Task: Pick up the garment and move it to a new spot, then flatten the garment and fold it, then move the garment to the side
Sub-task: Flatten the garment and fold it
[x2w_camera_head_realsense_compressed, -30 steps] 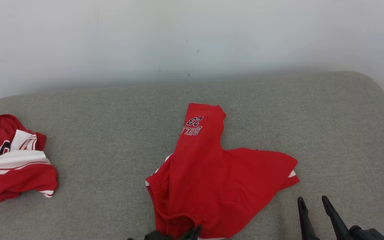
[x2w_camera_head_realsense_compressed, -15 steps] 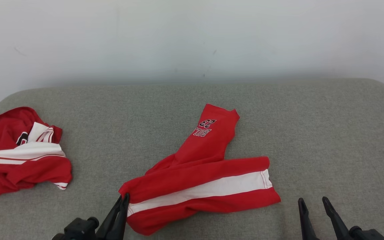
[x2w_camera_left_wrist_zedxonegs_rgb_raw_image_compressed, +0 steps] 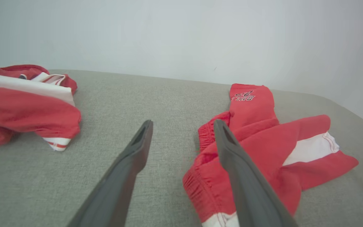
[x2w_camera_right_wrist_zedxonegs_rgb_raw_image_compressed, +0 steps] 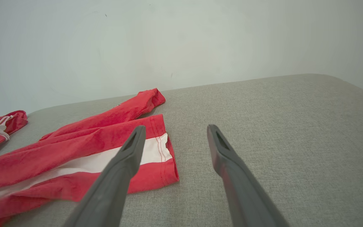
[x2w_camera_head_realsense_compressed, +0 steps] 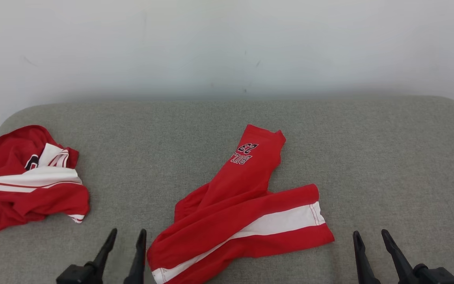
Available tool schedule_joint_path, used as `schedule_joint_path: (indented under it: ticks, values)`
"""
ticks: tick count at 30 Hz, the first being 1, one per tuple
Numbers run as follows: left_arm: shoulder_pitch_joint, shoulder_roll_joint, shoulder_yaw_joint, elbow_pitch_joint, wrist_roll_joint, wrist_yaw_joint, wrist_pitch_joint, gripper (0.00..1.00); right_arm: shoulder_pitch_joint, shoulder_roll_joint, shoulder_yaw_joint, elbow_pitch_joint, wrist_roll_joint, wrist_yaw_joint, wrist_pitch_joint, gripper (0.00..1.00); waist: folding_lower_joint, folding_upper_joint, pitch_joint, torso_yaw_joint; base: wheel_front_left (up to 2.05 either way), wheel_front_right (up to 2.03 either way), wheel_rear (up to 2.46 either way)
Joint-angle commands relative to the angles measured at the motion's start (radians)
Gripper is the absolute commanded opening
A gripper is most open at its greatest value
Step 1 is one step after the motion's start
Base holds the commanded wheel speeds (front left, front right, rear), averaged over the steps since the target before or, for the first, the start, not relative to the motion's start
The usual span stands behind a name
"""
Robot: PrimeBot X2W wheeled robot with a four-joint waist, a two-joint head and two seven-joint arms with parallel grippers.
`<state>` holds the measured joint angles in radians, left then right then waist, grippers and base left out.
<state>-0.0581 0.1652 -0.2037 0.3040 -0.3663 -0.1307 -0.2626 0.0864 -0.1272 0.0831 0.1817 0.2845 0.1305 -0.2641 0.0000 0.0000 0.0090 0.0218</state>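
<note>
Grey fabric covers the bench (x2w_camera_head_realsense_compressed: 369,157), with the red garment (x2w_camera_head_realsense_compressed: 242,213) lying mid-front, its legs crossed. Flattening well probably means taking the striped leg's hem and drawing it clear of the other leg. Left tool (x2w_camera_head_realsense_compressed: 128,230) and right tool (x2w_camera_head_realsense_compressed: 370,232) both stand released, empty; moments ago the left was clenched at the waistband.

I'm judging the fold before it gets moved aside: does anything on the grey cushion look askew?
Yes. The red shorts are not folded square: the printed leg points toward the wall while the striped leg splays off to the right, so they form a V. A second red-and-white garment lies crumpled at the left.
</note>
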Motion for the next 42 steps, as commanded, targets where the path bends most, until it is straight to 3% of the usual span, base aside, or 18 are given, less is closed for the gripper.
schedule_joint_path:
  ticks: [1, 11, 23, 35, 42]
  values:
    - [0.026, -0.003, 0.021, -0.017, 0.012, 0.001, -0.003, 1.00, -0.002, -0.005, -0.003, -0.002, 0.000, 0.001, 0.000, 1.00, 0.0000, 0.0000, -0.001, 0.004, 0.00, 0.00, 0.00]
    - [0.102, -0.032, 0.205, -0.166, 0.112, 0.001, -0.003, 1.00, 0.001, -0.001, -0.005, -0.021, -0.006, 0.001, 0.000, 1.00, 0.0000, 0.0000, -0.014, 0.024, 0.00, 0.00, 0.00]
    - [0.135, -0.041, 0.199, -0.179, 0.146, 0.001, -0.003, 1.00, 0.005, -0.002, -0.002, -0.021, -0.006, 0.001, 0.000, 1.00, 0.0000, 0.0000, -0.018, 0.027, 0.00, 0.00, 0.00]
    - [0.087, 0.017, -0.014, -0.086, 0.086, 0.001, -0.003, 1.00, -0.100, -0.058, 0.035, 0.074, -0.009, 0.001, 0.040, 1.00, 0.0000, 0.0000, 0.005, 0.039, 0.00, 0.00, 0.00]
    - [0.004, 0.062, -0.197, 0.062, 0.001, 0.001, -0.003, 1.00, -0.232, -0.109, 0.114, 0.247, 0.015, 0.001, 0.066, 1.00, 0.0000, 0.0000, 0.045, 0.070, 0.00, 0.00, 0.00]
